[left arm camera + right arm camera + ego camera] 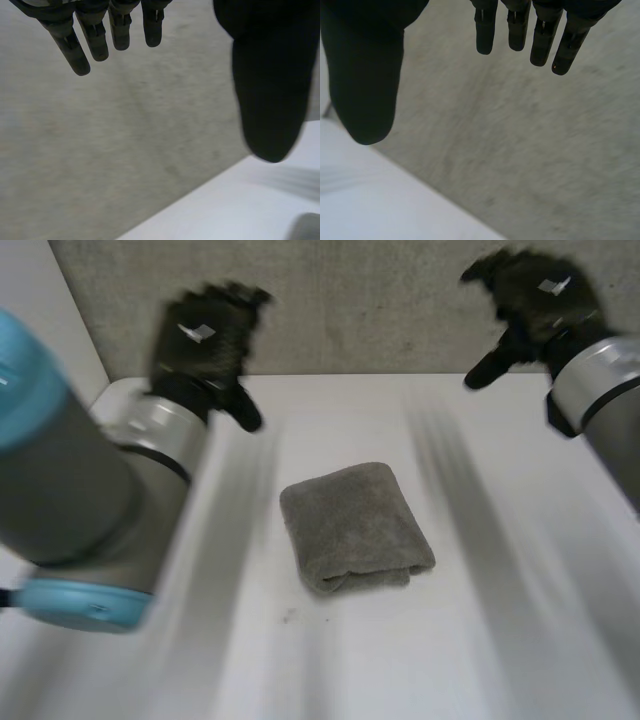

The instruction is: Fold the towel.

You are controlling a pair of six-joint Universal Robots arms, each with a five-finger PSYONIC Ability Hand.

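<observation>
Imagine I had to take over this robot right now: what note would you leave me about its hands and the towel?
Left hand: open, fingers straight, holding nothing, raised near the grey wall.
Right hand: open too, holding nothing, raised near the wall on the other side.
Towel: lies on the middle of the white table, apart from both hands.
Done: the towel is folded into a compact bundle.
Left: likely nothing, except perhaps checking that the fold is neat.

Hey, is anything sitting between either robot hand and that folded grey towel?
Nothing visible stands between the folded grey cloth towel and the open left robot hand or the open right robot hand.
</observation>
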